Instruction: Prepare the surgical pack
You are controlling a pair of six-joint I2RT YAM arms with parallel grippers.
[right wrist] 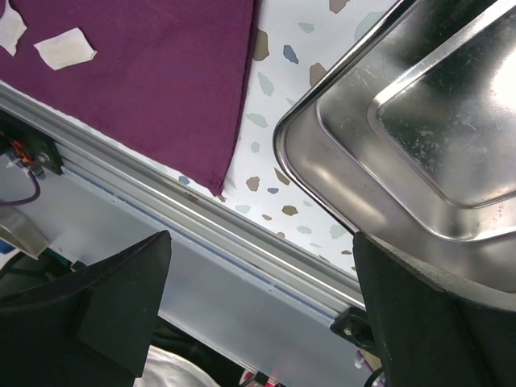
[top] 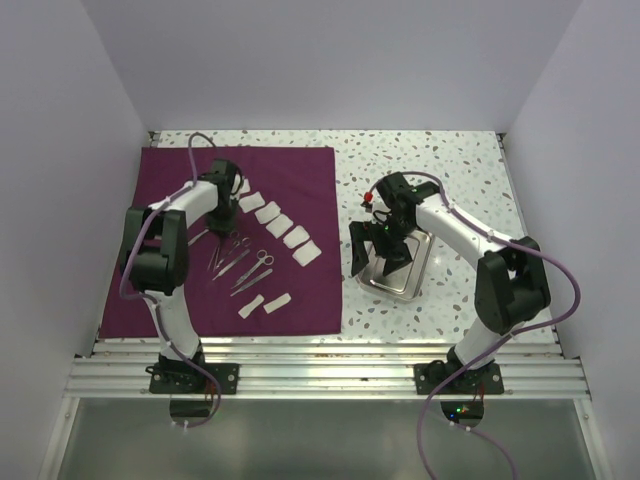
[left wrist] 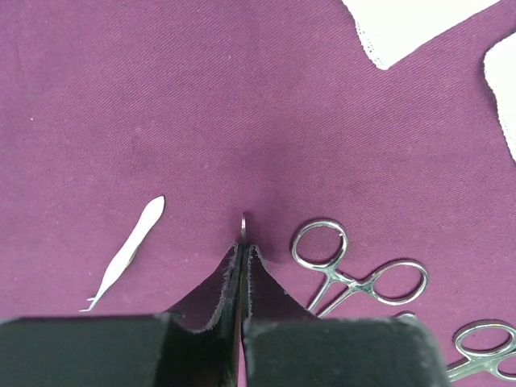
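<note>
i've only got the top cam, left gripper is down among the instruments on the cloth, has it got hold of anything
observer: yes. In the left wrist view the left gripper is shut on a thin metal piece. Its rounded tip pokes out past the fingers, but I cannot tell which instrument it is.
operator: anything else close to it
observer: ring-handled forceps lie just beside the fingers on the maroon cloth, apart from them.
operator: and the right one, gripping the tray yet
observer: no. The right wrist view shows the right gripper wide open, with a corner of the steel tray ahead of it on the speckled table.
</note>
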